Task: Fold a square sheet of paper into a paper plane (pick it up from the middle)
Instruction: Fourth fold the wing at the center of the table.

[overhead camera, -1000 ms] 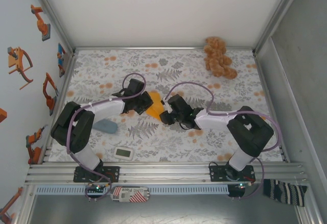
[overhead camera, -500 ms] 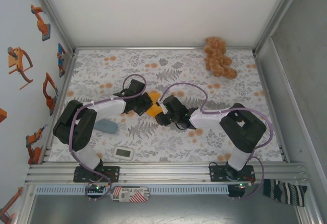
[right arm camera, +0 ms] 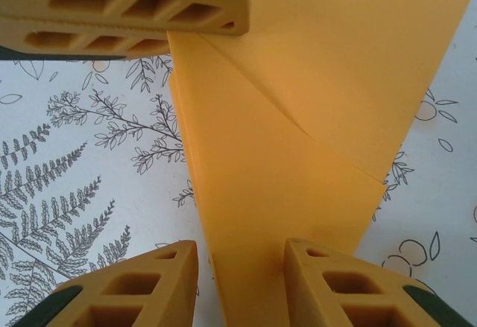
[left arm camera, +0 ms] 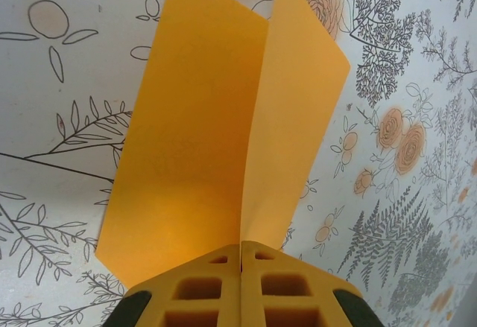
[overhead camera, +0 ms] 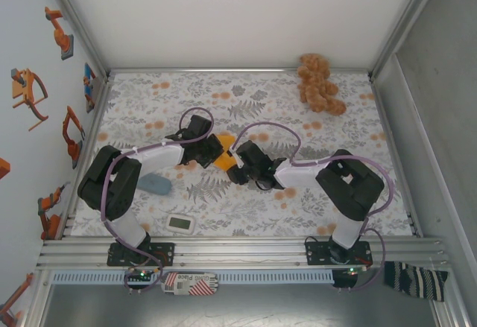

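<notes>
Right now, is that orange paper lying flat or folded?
Folded: the orange paper shows a centre crease, two panels angling apart, pinched there by the left hand.

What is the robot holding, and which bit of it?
The left pincer pinches the orange paper by its raised middle fold; the right pincer is open around it.

Lighting's bright and pretty flat, seems to come from overhead. In the top view the white back wall (overhead camera: 238,14) is almost blown out, and the arms only drop small soft shadows on the cloth (overhead camera: 283,100). Wrist views are sharp mid-frame, but the left gripper (left arm camera: 240,267) and right gripper (right arm camera: 237,267) go soft right up at the lens. The orange paper (left arm camera: 186,141) has a warm glowy patch low down, no hard glare.
</notes>
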Controlling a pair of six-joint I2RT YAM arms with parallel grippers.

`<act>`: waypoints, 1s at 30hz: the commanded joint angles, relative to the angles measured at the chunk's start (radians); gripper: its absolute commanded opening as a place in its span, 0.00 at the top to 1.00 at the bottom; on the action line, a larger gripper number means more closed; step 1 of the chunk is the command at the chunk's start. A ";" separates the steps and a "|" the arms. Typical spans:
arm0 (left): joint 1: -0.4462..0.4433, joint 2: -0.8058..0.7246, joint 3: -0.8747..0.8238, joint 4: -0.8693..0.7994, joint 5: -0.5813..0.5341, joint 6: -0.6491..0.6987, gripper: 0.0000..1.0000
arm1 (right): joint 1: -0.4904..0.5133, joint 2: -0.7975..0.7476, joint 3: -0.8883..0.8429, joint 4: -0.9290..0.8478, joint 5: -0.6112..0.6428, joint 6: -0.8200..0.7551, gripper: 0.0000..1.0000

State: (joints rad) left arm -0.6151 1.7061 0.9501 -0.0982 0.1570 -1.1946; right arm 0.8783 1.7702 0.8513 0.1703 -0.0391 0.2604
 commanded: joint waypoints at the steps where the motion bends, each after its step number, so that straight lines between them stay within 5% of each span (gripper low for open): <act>1: -0.005 0.010 0.022 -0.026 0.010 -0.010 0.94 | 0.010 0.018 -0.001 0.014 0.037 -0.010 0.66; 9: -0.006 0.010 0.033 -0.043 0.011 -0.008 0.93 | 0.011 0.018 0.000 0.003 0.065 -0.021 0.68; 19: 0.008 -0.010 0.041 -0.063 0.015 0.011 0.86 | 0.011 0.011 -0.001 -0.015 0.058 -0.040 0.85; 30: 0.091 -0.161 -0.038 -0.074 -0.051 0.049 0.59 | 0.011 0.016 0.003 -0.006 -0.018 -0.033 0.99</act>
State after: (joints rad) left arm -0.5514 1.6199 0.9485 -0.1513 0.1406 -1.1660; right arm 0.8818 1.7763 0.8513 0.1692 -0.0288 0.2272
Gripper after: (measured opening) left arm 0.404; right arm 0.049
